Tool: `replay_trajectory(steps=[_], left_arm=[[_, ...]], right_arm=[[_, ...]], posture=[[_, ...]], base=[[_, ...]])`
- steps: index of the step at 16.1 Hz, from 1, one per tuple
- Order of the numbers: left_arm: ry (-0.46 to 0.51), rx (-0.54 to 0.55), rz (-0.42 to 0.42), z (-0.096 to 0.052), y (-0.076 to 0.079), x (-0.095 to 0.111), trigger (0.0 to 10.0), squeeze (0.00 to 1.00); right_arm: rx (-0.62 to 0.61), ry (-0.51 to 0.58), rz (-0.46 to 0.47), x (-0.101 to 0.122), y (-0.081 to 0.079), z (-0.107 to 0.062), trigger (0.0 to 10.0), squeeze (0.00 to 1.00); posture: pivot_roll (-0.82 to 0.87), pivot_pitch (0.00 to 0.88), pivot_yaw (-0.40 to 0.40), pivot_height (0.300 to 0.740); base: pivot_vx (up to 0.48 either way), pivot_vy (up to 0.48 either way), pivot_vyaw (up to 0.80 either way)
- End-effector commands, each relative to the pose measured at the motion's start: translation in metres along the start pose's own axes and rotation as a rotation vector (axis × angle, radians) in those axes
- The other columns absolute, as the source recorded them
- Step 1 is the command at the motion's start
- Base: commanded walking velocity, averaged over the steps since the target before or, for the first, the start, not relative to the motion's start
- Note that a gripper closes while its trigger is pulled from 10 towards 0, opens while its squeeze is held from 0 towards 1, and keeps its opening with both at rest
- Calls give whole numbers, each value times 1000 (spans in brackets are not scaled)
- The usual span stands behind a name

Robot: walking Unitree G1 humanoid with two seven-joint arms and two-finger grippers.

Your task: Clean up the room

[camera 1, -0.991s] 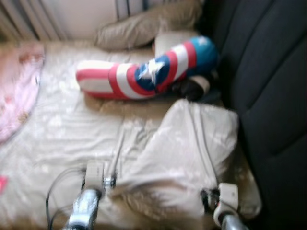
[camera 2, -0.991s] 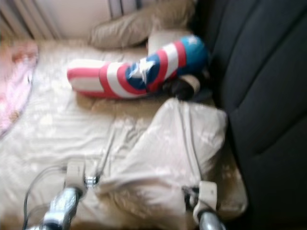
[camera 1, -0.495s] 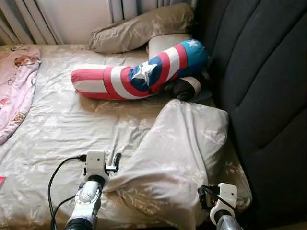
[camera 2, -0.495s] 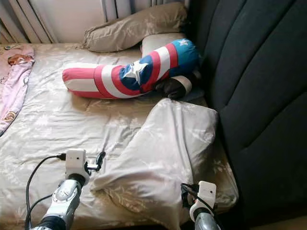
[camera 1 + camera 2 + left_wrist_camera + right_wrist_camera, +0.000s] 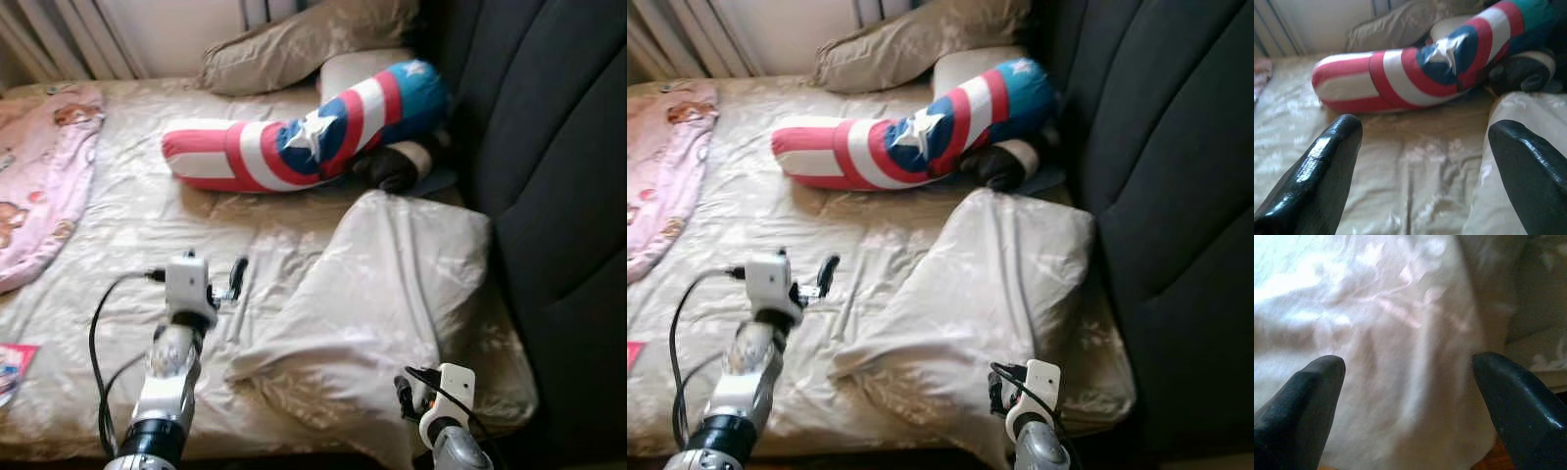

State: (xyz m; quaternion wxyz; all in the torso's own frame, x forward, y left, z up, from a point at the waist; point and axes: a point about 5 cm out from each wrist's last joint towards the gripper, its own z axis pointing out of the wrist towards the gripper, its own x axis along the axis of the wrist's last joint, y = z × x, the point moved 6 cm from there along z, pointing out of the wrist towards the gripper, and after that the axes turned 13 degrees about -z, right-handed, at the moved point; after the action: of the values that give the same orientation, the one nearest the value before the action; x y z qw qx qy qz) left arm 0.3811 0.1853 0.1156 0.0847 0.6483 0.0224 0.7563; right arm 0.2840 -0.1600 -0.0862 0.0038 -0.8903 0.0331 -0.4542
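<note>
Here left pincer [image 5: 1422, 166] spread above bed [image 5: 127, 245], beside pillow [image 5: 392, 294].

Bedroom: bed [image 5: 127, 245], pillows [image 5: 392, 294], headboard [image 5: 549, 147]

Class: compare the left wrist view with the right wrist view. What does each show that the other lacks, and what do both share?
Left wrist view alone: the striped bolster with its star, a tan pillow behind it, the curtain and the bare sheet; the left tool hangs open above the sheet.

Right wrist view alone: a close look at pale floral fabric, with the right tool open just before it.

Both: two black fingers spread apart, and the near pillow, seen at the edge of the left wrist view.
</note>
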Motion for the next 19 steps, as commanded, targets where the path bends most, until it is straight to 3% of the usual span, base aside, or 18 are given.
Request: replay_trajectory(steps=[1, 7, 10, 19], left_arm=[[-4, -22, -9, 1, 3, 5, 10000, 0], [8, -67, 6, -8, 7, 30, 10000, 0], [16, -107, 30, -10, 18, 44, 10000, 0], [16, -107, 30, -10, 18, 44, 10000, 0]], right_arm=[[-5, -36, 9, -10, 0, -2, 10000, 0], [-20, -108, 9, -33, -3, -9, 10000, 0], [-9, -144, 8, -44, -7, -13, 10000, 0], [-9, -144, 8, -44, -7, -13, 10000, 0]], posture=[[135, 214, 68, 740], [189, 285, 105, 740], [224, 304, 115, 740], [224, 304, 115, 740]], base=[[0, 0, 0], [0, 0, 0], [0, 0, 0], [0, 0, 0]])
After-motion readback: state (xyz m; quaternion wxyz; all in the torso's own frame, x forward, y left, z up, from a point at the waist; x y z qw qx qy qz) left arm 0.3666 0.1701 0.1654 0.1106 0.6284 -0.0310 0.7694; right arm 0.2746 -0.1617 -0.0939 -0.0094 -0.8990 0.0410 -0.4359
